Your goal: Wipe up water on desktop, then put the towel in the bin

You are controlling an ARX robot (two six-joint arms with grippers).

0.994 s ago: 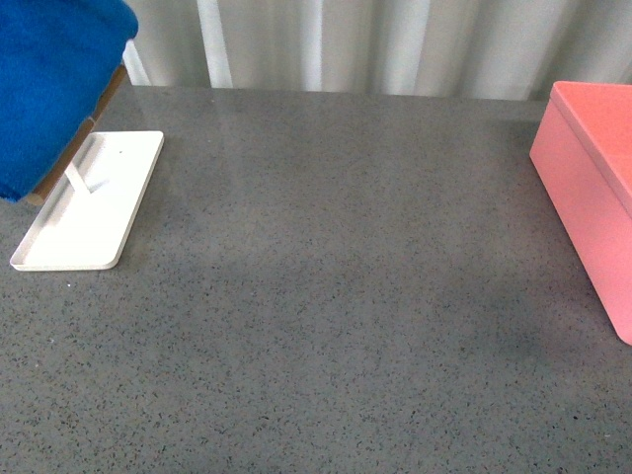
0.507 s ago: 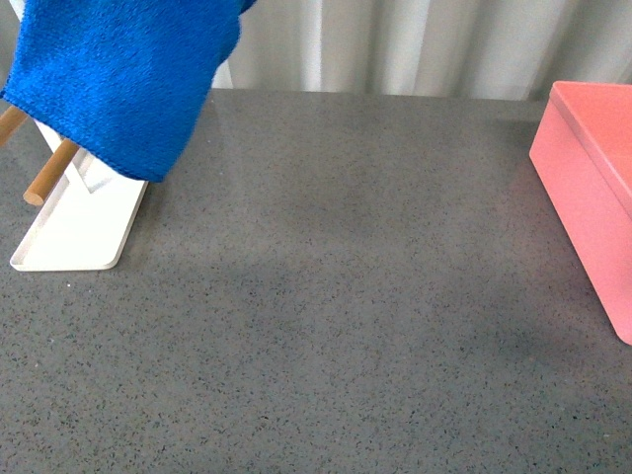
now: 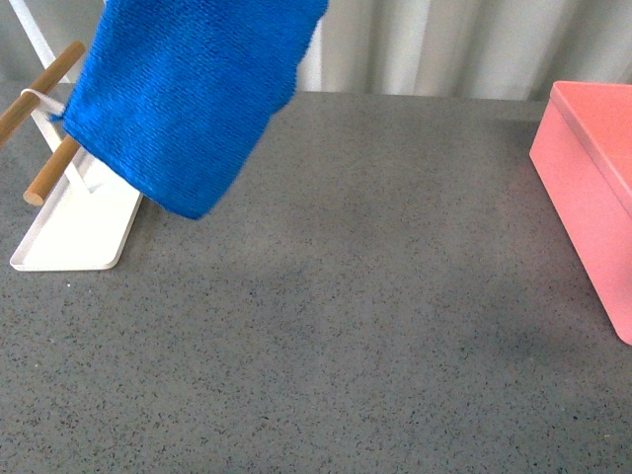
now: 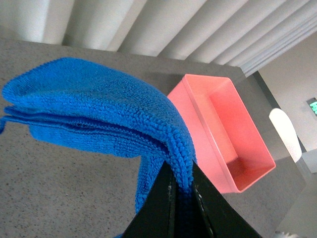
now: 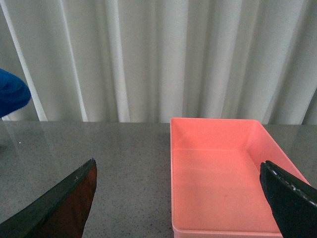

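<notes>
Your left jaws pinch a fold of the towel (image 4: pixel 99 109) between them, and it hangs clear of the counter (image 3: pixel 375 326) above the far left corner. Your right jaws stand spread wide, empty, facing the bin (image 5: pixel 223 173) at the right edge.

- The towel (image 3: pixel 188 99), far left: bright blue throughout, with a fine ribbed pile.
- The desktop (image 3: pixel 346 326): dark grey, flecked with pale and black speckles.
- The bin (image 3: pixel 592 188), right: plain salmon pink, inside and out.
- The tray (image 3: pixel 69 237), left: white; its rods (image 3: pixel 49 170) are pale wood-brown.
- The curtain (image 3: pixel 444 44), far: off-white, shaded in vertical folds.
- The left gripper (image 4: pixel 182 198): black.
- The right gripper (image 5: pixel 177 166): black, one side seemingly tinged reddish-brown in dim view.
</notes>
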